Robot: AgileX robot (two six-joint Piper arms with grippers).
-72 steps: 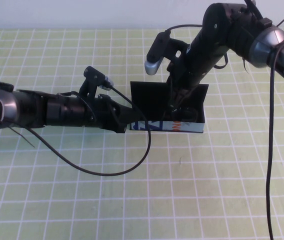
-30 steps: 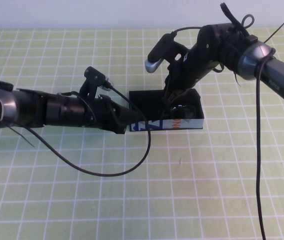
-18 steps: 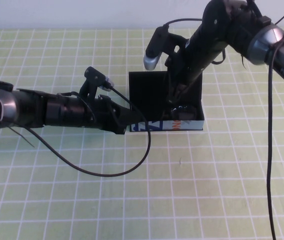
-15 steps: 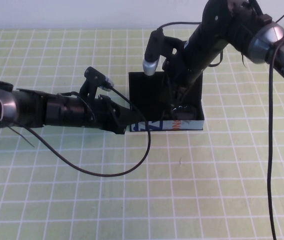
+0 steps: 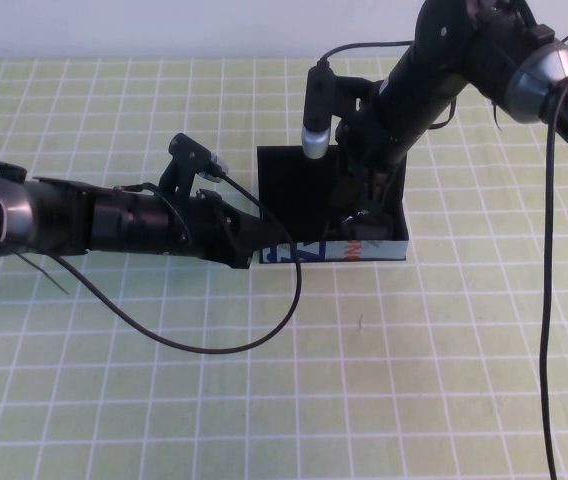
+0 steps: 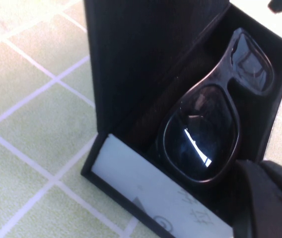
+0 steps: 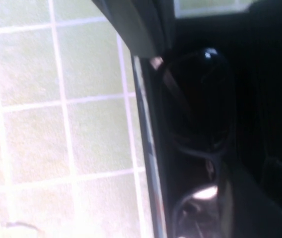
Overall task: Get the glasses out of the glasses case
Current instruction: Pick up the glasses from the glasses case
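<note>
The glasses case [image 5: 314, 252] stands open at mid-table, its black lid [image 5: 292, 180] upright at the back and its white printed front toward me. The black glasses [image 5: 369, 232] lie inside; the left wrist view shows both dark lenses [image 6: 203, 129] and the case's white wall [image 6: 136, 168]. My left gripper [image 5: 254, 248] is at the case's left front corner, one finger [image 6: 270, 198] over the front wall, holding it. My right gripper [image 5: 364, 210] reaches down into the case's right half, right above the glasses [image 7: 195, 99].
The table is a green cloth with a white grid [image 5: 414, 380]. A black cable [image 5: 264, 335] loops from the left arm across the cloth in front of the case. Another cable [image 5: 544, 300] hangs down at the right.
The lid went from tilted to upright. The right wrist has turned and the gripper has risen a little over the case's right half. The left arm has not moved.
</note>
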